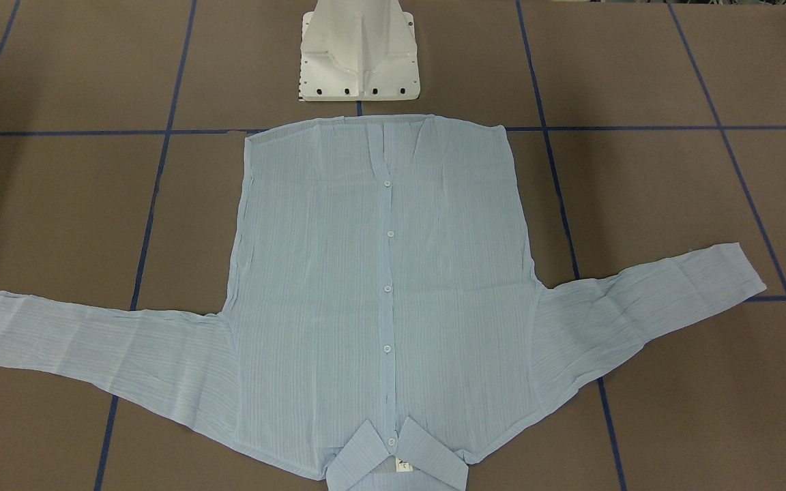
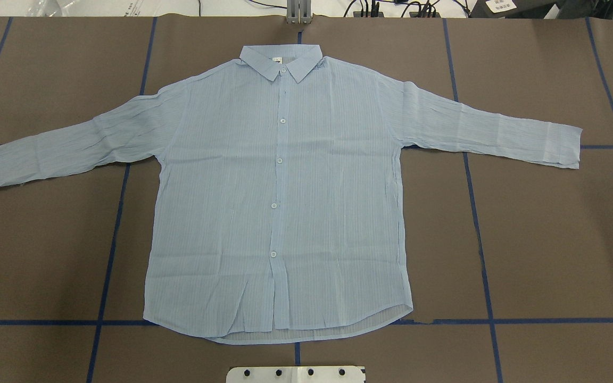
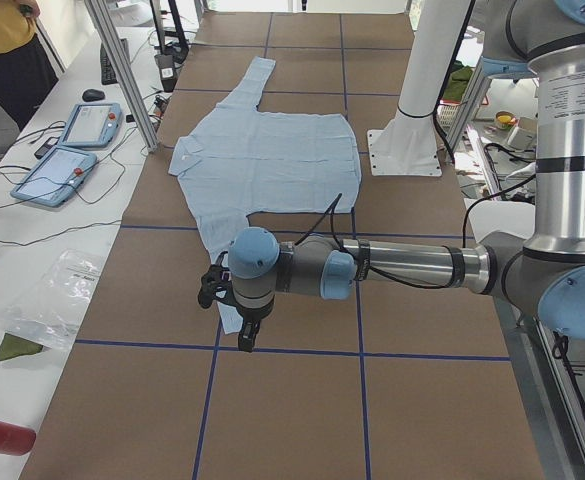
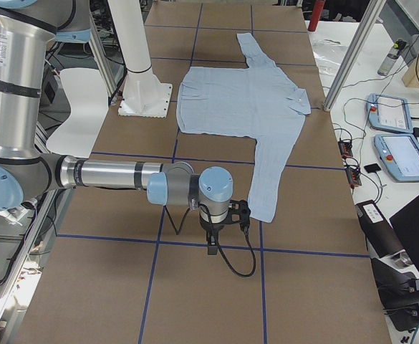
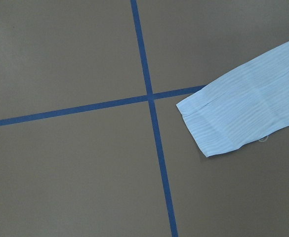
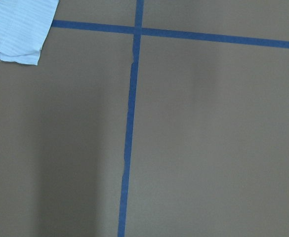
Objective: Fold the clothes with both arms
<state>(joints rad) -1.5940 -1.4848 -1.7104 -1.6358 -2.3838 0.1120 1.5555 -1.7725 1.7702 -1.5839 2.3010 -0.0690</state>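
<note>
The brown bench carries the shirt flat and buttoned, mid-frame in the overhead view; its long axis runs top to bottom, collar at the top; sleeves reach left and right; left arm and right arm hang near the cuffs; whether their jaws stand wide or narrow cannot be told.

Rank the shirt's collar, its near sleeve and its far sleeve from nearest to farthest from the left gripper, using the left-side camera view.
1. Near sleeve: its end lies close by the left gripper, at the near end of the table.
2. Collar: halfway along, on the side away from the robot.
3. Far sleeve: stretched toward the far end.
</note>
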